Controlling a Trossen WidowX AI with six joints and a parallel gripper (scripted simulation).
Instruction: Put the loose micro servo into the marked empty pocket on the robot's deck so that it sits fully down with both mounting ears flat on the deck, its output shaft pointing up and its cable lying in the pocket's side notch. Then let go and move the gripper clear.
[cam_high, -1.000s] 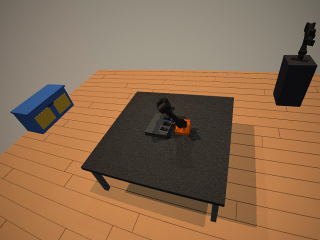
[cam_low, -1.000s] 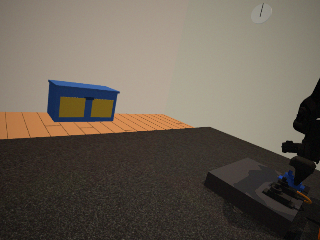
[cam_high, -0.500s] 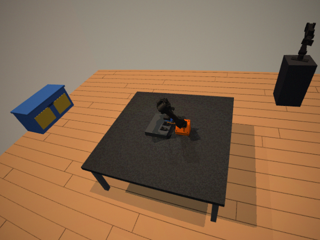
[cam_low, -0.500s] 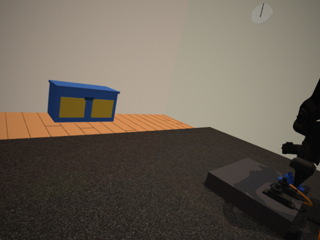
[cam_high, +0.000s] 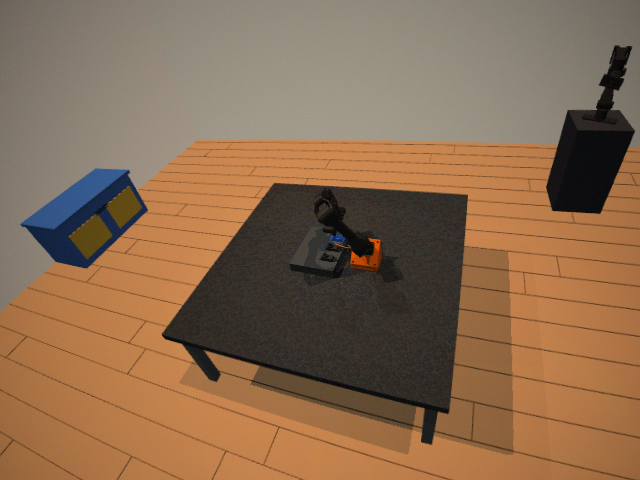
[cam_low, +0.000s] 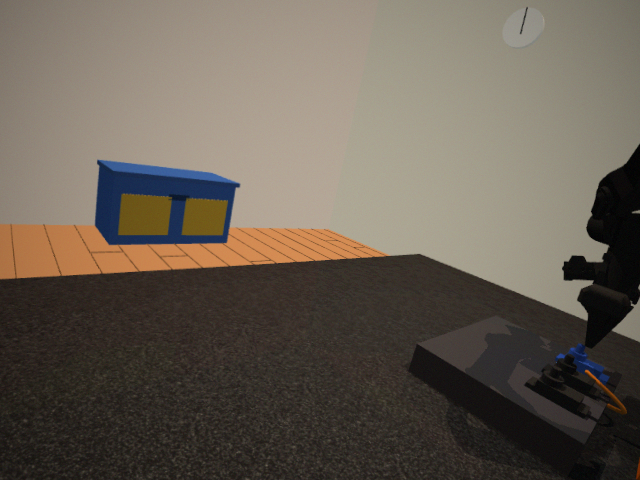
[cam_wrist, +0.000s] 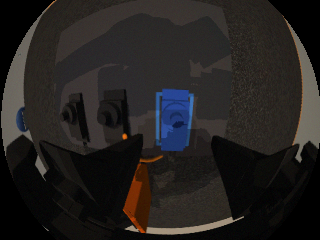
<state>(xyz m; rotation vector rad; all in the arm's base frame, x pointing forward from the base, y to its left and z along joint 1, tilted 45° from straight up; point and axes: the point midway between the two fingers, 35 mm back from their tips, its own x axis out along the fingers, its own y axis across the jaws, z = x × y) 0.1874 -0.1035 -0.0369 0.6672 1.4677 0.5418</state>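
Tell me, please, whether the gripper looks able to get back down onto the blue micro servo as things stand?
Probably yes. The open gripper hangs just above the blue micro servo on the deck, and nothing lies between them; the black servos stand off to one side.

The blue servo is sitting upright in the dark deck, beside two black servos, its orange cable curving outward
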